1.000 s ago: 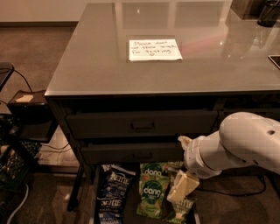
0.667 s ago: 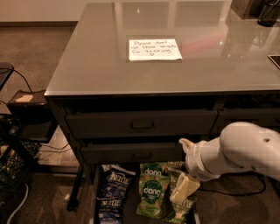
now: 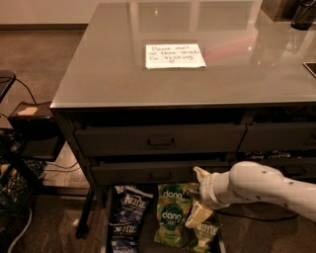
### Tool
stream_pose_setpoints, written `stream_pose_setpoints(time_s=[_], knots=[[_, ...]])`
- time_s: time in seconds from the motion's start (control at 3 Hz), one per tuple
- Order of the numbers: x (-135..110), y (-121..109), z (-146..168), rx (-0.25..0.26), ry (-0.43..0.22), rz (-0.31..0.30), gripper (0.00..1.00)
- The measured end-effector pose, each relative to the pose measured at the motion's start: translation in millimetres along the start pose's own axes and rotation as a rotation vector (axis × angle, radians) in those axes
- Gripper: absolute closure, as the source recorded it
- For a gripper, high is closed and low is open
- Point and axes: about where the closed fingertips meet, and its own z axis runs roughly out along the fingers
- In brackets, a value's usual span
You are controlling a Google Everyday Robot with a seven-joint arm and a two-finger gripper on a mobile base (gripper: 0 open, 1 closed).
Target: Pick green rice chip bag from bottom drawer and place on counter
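The bottom drawer [image 3: 109,223] is pulled open at the foot of the cabinet, lined with snack bags. Two bright green rice chip bags with a white "dang" logo lie in its middle, one at the back [image 3: 172,192] and one in front of it [image 3: 171,221]. My gripper [image 3: 198,194] reaches in from the right on a white arm, just above the drawer at the right edge of the green bags. Its cream fingers [image 3: 196,216] are spread open and hold nothing. The glossy grey counter [image 3: 108,69] bears a white handwritten note [image 3: 174,56].
Dark blue Kettle bags [image 3: 129,206] lie at the drawer's left, and an olive-green Kettle bag [image 3: 205,234] lies under my gripper. Two shut drawers with handles [image 3: 161,142] sit above. A dark stand with cables [image 3: 24,148] is at the left, and a dark object [image 3: 302,15] stands on the counter's far right.
My arm has lowered and its bulk has shifted to the left. The gripper stays open by the right edge of the green bags. The bags have not moved.
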Motion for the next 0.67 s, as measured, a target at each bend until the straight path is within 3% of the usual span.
stream_pose_setpoints(time_s=[0.67], knots=[[45, -6, 74, -0.014, 0.006, 0.015, 0.0]])
